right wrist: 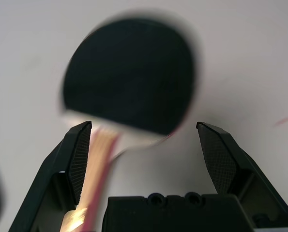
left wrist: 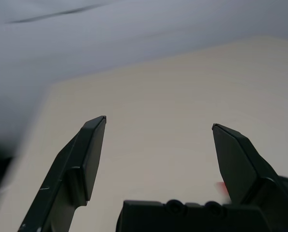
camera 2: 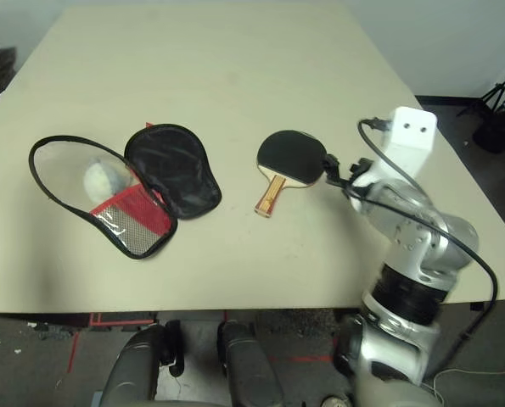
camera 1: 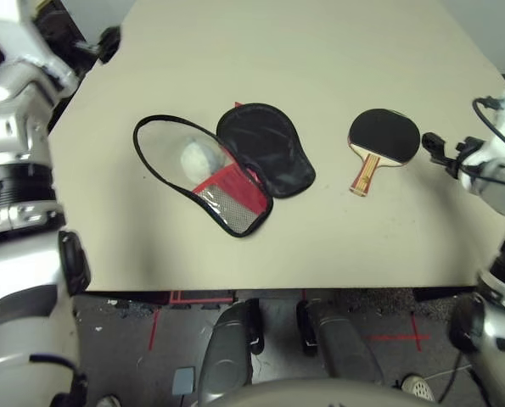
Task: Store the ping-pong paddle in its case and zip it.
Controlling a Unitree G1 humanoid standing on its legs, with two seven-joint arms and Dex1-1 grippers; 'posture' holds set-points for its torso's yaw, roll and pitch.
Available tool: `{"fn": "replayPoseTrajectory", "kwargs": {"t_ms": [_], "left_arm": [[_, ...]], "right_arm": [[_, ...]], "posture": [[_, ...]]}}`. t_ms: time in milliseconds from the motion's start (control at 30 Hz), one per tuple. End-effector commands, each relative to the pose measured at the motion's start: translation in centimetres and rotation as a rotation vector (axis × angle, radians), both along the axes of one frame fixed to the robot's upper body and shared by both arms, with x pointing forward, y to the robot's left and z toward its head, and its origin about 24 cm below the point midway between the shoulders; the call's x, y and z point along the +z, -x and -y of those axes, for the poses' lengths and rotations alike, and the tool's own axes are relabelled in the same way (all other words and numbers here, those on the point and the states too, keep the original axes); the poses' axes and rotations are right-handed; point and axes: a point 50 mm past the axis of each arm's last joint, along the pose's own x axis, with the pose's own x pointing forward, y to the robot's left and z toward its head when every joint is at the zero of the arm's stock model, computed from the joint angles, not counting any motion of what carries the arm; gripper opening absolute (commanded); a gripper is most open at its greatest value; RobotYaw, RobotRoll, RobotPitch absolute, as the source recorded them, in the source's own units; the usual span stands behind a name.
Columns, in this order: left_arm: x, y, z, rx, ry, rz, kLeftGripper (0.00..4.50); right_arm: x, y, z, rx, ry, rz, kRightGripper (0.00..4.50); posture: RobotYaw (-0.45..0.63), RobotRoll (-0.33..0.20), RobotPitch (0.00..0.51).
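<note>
The ping-pong paddle (camera 1: pixel 384 136) lies flat on the table at the right, black face up, its striped wooden handle pointing toward the front edge. My right gripper (camera 2: pixel 328 168) hovers just right of the blade; in the right wrist view it is open, with the paddle (right wrist: pixel 129 72) ahead of its fingers. The case (camera 1: pixel 265 153) lies unzipped left of centre. Its black half is folded out to the right and its mesh-and-red half (camera 1: pixel 227 193) lies to the left. My left gripper (left wrist: pixel 158 123) is open over bare table at the far left.
A small grey-white soft lump (camera 1: pixel 199 157) rests inside the open case. The beige table (camera 1: pixel 303 51) stretches bare behind and in front of both things. Its front edge (camera 1: pixel 277 290) runs just above my legs. A dark tripod (camera 2: pixel 500 102) stands off the table's right side.
</note>
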Motion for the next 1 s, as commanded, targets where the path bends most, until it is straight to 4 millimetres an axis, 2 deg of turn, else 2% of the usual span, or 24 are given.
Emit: {"fn": "replayPoseTrajectory", "kwargs": {"t_ms": [33,267,367,500,667,867,1000], "left_arm": [[-1.5,-1.1,2.0,-0.082,-0.018,-0.050,4.50],[-4.8,-2.0,9.2,-0.397,-0.048,-0.141,4.50],[-5.7,-1.7,10.8,-0.481,-0.077,-0.171,4.50],[-6.7,-1.3,12.0,-0.568,-0.118,-0.222,4.50],[-7.4,-0.5,12.8,-0.647,-0.157,-0.261,4.50],[-7.4,-0.4,13.1,-0.648,-0.157,-0.259,4.50],[-7.2,-0.3,13.3,-0.649,-0.147,-0.250,4.50]], "right_arm": [[-0.8,0.2,-0.6,-0.055,0.007,-0.077,4.47],[-0.3,-0.9,-2.9,0.018,0.076,-0.108,4.47],[-0.2,-1.1,-3.6,0.059,0.105,-0.114,4.47],[-0.2,-1.4,-4.1,0.122,0.154,-0.132,4.47],[-0.1,-2.2,-5.8,0.143,0.176,-0.175,4.47],[-0.5,-3.0,-8.3,0.152,0.121,-0.258,4.47],[-1.1,-3.1,-8.4,0.138,0.125,-0.302,4.47]], "posture": [[-0.20,0.000,0.171],[-0.28,0.000,0.139],[-0.30,0.000,0.136],[-0.30,0.000,0.134],[-0.32,0.000,0.139],[-0.32,0.000,0.151],[-0.31,0.000,0.164]]}}
